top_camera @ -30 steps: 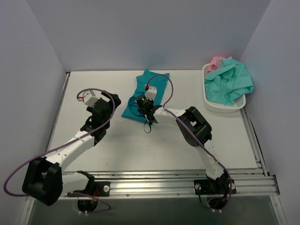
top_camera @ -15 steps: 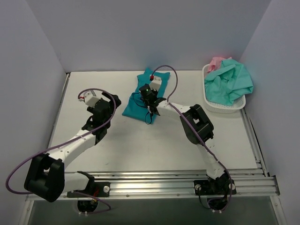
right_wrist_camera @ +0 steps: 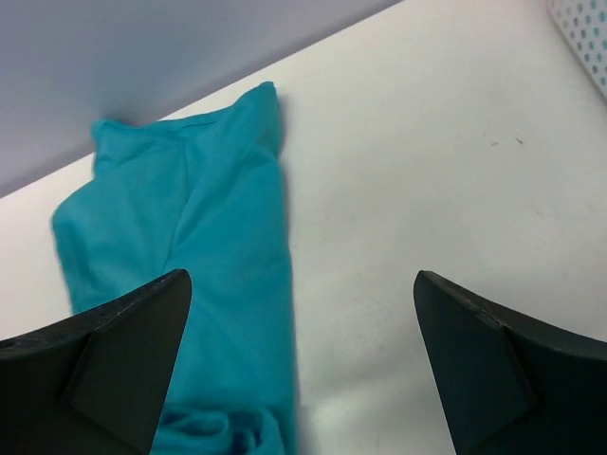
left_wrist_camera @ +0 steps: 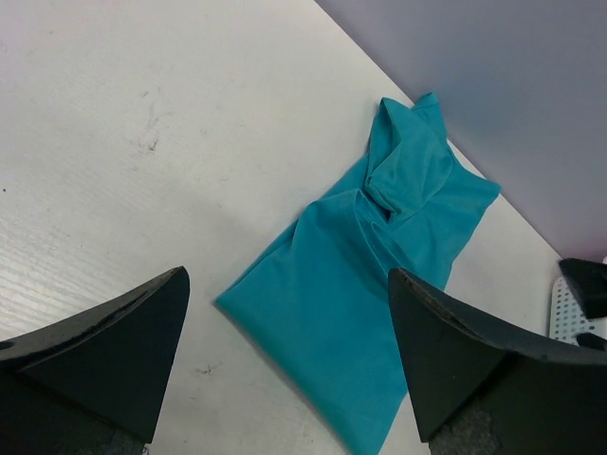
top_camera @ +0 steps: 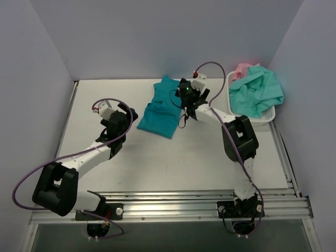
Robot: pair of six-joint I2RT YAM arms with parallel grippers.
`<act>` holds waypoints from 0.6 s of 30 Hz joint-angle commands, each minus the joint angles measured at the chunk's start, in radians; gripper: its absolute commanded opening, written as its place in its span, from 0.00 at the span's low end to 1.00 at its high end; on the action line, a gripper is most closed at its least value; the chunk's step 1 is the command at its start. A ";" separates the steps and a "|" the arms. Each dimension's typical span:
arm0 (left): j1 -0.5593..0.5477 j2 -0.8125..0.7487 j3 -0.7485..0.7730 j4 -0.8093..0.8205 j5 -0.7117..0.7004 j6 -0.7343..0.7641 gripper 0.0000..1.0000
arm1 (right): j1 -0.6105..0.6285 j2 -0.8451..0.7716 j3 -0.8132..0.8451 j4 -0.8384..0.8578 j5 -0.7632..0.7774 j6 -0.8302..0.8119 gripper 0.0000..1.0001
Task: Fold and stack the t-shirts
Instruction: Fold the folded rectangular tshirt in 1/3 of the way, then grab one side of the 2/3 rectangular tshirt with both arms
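Observation:
A deep teal-blue t-shirt lies folded into a long strip on the table, its far end bunched up. My right gripper hovers just right of its far end, open and holding nothing. In the right wrist view the t-shirt fills the left side, and my right gripper straddles its right edge. My left gripper is open to the left of the shirt, apart from it. The left wrist view has the t-shirt ahead, between and beyond the jaws of my left gripper. A mint-green t-shirt and a pink one are heaped in the basket.
A white perforated basket stands at the table's back right, also showing as the basket in the right wrist view. Grey walls close off the left, back and right. A metal rail runs along the near edge.
My right gripper has opened and let go of the teal t-shirt, then moved away toward the back right. The shirt's near part now lies flat. The left arm has barely shifted.

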State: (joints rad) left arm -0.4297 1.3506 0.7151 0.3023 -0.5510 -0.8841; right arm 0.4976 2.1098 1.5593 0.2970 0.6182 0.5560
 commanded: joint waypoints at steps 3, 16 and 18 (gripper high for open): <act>0.014 0.087 0.026 0.083 0.074 -0.027 0.94 | 0.117 -0.339 -0.258 0.013 0.069 0.064 1.00; 0.114 0.349 0.024 0.296 0.355 -0.130 0.96 | 0.197 -0.640 -0.747 0.155 -0.230 0.295 0.99; 0.115 0.370 0.024 0.311 0.375 -0.150 0.96 | 0.199 -0.622 -0.783 0.218 -0.267 0.323 0.98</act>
State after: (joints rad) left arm -0.3176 1.7031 0.7158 0.4969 -0.2501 -0.9905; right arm 0.6949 1.4963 0.8219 0.3901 0.4484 0.8032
